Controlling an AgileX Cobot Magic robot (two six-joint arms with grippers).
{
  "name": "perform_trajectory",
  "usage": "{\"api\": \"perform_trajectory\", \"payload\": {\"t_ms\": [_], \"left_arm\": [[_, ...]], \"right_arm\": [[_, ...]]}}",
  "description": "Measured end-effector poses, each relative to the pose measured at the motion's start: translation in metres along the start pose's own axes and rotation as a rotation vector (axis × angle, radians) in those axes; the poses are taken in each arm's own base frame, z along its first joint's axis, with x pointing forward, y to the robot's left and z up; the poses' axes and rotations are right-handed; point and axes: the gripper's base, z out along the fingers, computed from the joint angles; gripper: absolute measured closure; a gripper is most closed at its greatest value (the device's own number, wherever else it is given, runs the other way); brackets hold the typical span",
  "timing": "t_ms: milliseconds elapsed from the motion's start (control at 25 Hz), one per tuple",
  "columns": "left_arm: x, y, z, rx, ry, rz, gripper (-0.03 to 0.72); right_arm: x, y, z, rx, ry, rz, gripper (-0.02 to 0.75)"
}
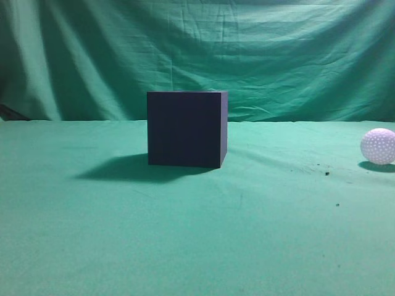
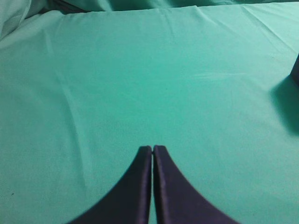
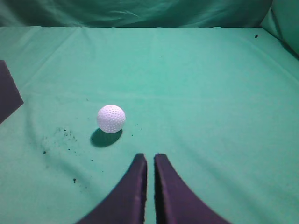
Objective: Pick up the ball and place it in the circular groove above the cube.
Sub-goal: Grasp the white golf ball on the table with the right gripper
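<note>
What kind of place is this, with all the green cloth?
Probably a robot test bench or lab, not a home. Green cloth covers the table and backdrop, only a dark cube and a dimpled white ball are set out, and closed grippers show.

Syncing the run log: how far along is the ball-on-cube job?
Nothing done yet. The ball lies on the green cloth, well apart from the cube. Nothing in hand: left claw and right claw are shut and empty, the right one still well away from the ball. Left: grasp, lift, place on top. The groove isn't visible.
</note>
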Motion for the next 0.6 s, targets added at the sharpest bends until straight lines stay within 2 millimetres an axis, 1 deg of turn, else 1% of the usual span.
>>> {"api": "perform_trajectory", "payload": {"t_ms": [120, 200, 320, 400, 480, 520, 600], "left_arm": [[0.0, 0.0, 0.0, 0.0, 0.0, 0.0, 0.688], [0.0, 0.0, 0.0, 0.0, 0.0, 0.0, 0.688], [0.0, 0.0, 0.0, 0.0, 0.0, 0.0, 0.688], [0.0, 0.0, 0.0, 0.0, 0.0, 0.0, 0.688], [0.0, 0.0, 0.0, 0.0, 0.0, 0.0, 0.688], [0.0, 0.0, 0.0, 0.0, 0.0, 0.0, 0.688], [0.0, 0.0, 0.0, 0.0, 0.0, 0.0, 0.688]], "right_arm": [[0.0, 0.0, 0.0, 0.002, -0.004, -0.013, 0.738], [-0.004, 0.0, 0.0, 0.001, -0.042, -0.008, 0.738], [-0.019, 0.002, -0.002, -0.03, -0.212, 0.117, 0.738], [-0.032, 0.001, -0.006, -0.034, -0.362, 0.149, 0.738], [-0.042, -0.001, -0.01, -0.032, -0.476, 0.159, 0.738], [-0.044, -0.001, -0.012, -0.03, -0.509, 0.156, 0.738], [-0.047, -0.001, -0.013, -0.026, -0.501, 0.131, 0.738]]}}
